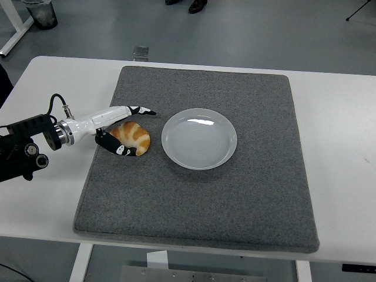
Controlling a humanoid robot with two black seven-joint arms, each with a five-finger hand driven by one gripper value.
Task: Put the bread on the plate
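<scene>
A golden croissant [135,137] lies on the left part of the grey mat [235,205]. Just right of it on the same mat sits a round white plate [168,126] with nothing on it. My left hand [141,132] reaches in low from the left and straddles the croissant. Its straight fingers [140,110] run along the bread's far side. The thumb [117,149] curves along the near side and touches it or nearly does. The hand is open, and the bread rests on the mat. My right arm is out of view.
The mat covers most of the white table [341,147]. A person's shoes [197,6] show on the floor at the top edge. A dark bin [40,13] stands at the top left.
</scene>
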